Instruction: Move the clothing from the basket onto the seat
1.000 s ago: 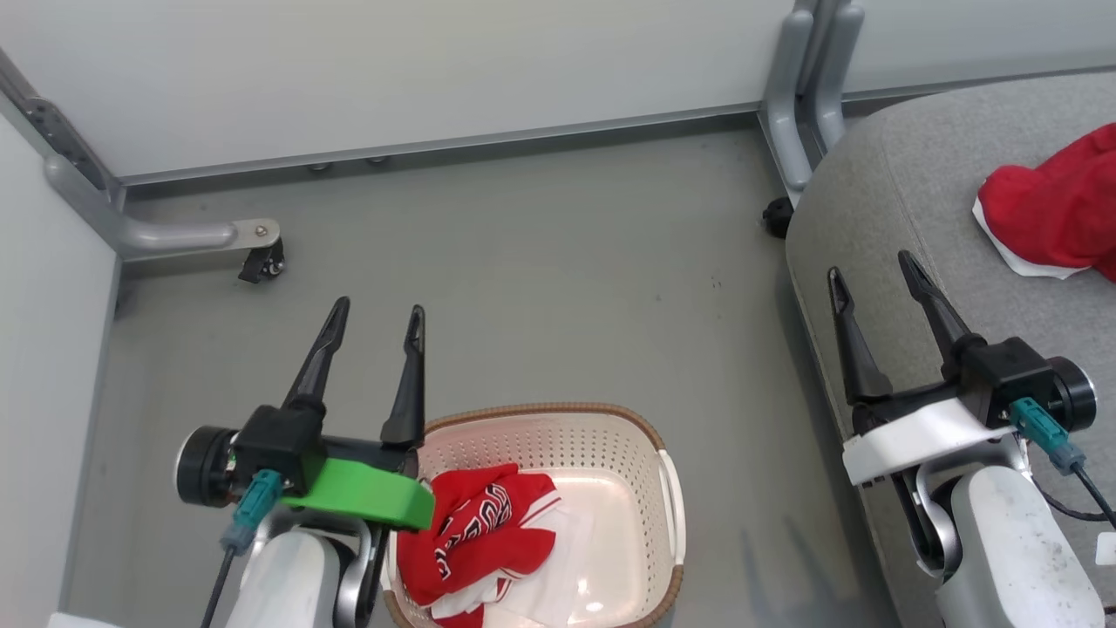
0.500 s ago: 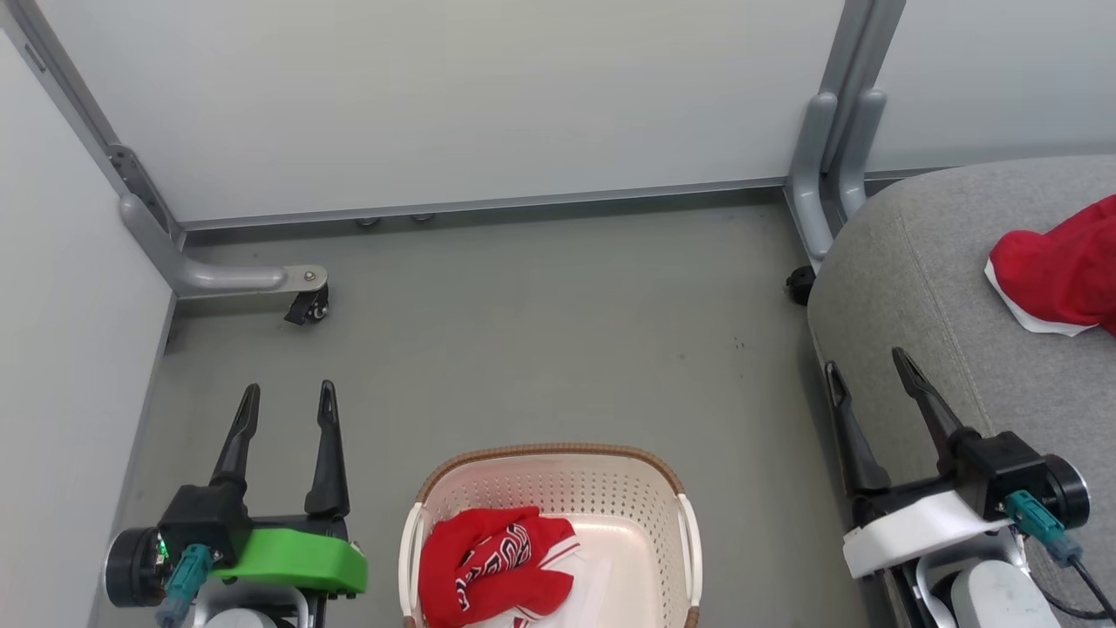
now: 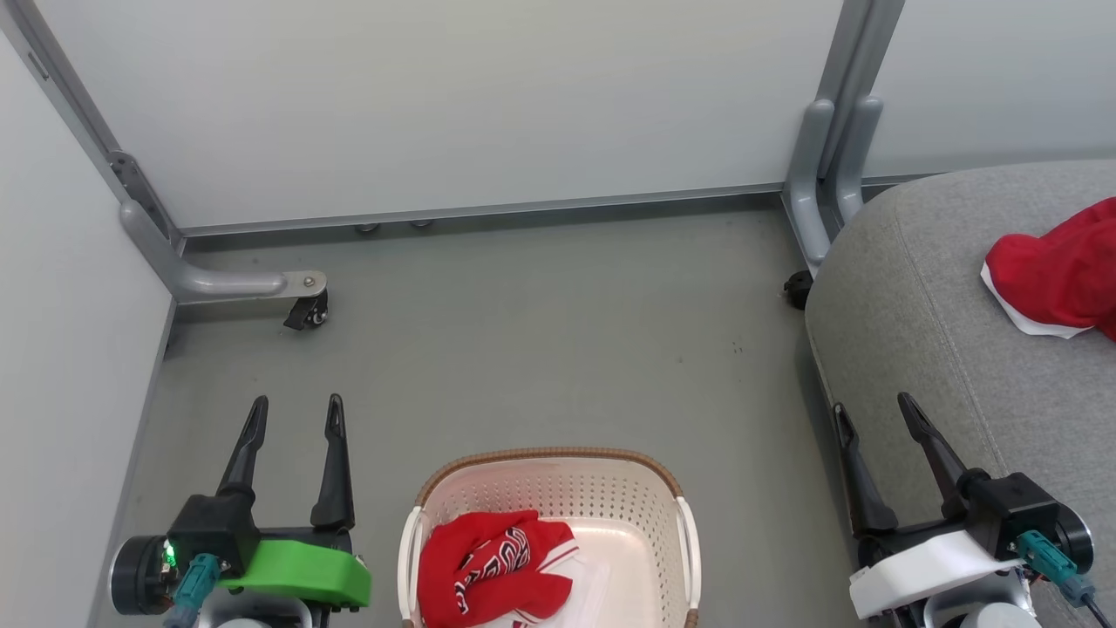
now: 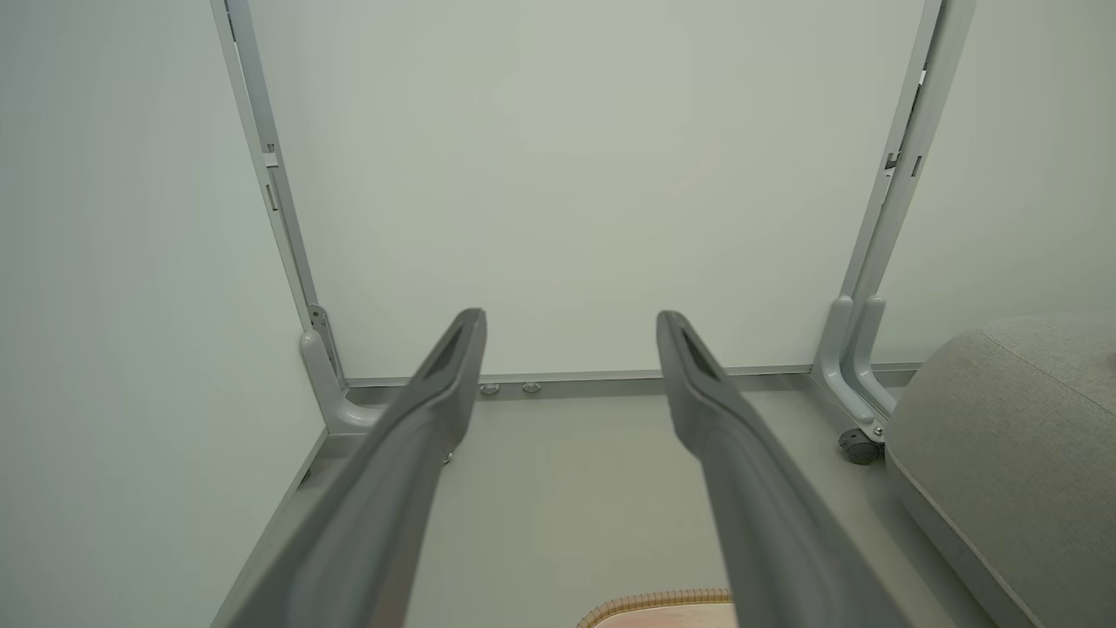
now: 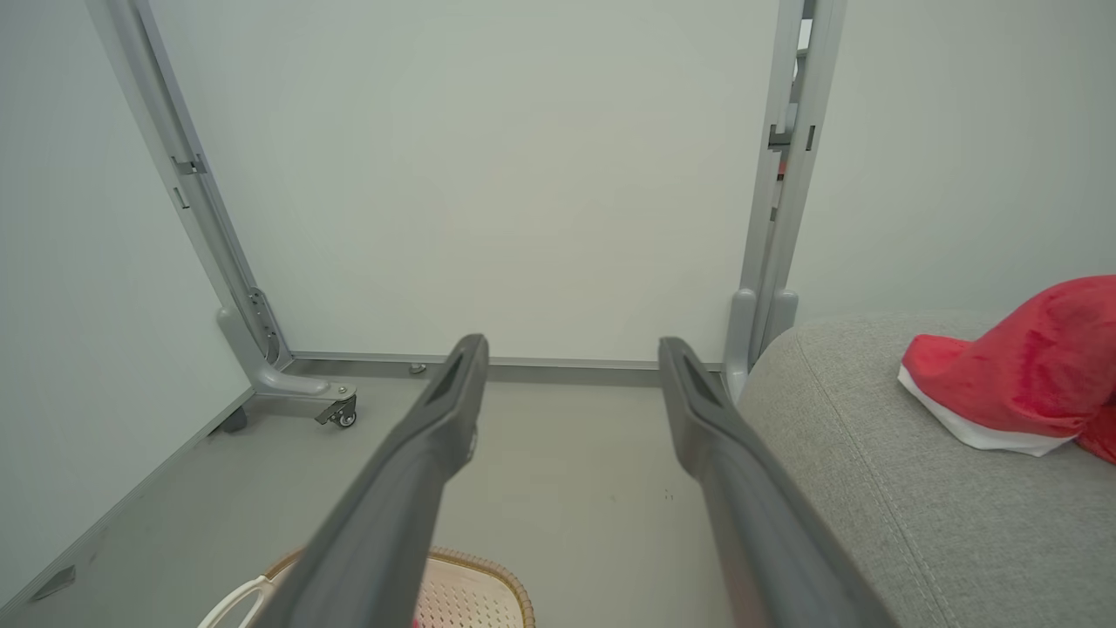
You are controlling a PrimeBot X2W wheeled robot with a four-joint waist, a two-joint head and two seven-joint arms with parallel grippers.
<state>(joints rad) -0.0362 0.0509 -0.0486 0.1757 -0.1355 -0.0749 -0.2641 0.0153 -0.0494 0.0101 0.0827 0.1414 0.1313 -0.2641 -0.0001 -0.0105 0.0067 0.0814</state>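
Though parted and empty alike, leaves left claw (image 3: 296,403), just beside the basket (image 3: 545,453), nearer the lettered jersey (image 3: 488,563) inside than right claw (image 3: 872,404) by the seat (image 3: 959,305).

The basket (image 3: 549,454) runs off the bottom edge of the head view, so its near half is unseen. The jersey (image 3: 488,563) inside lies bunched, its lettering unreadable. On the seat (image 3: 924,331), the red garment (image 3: 1059,270) is cut by the right edge.
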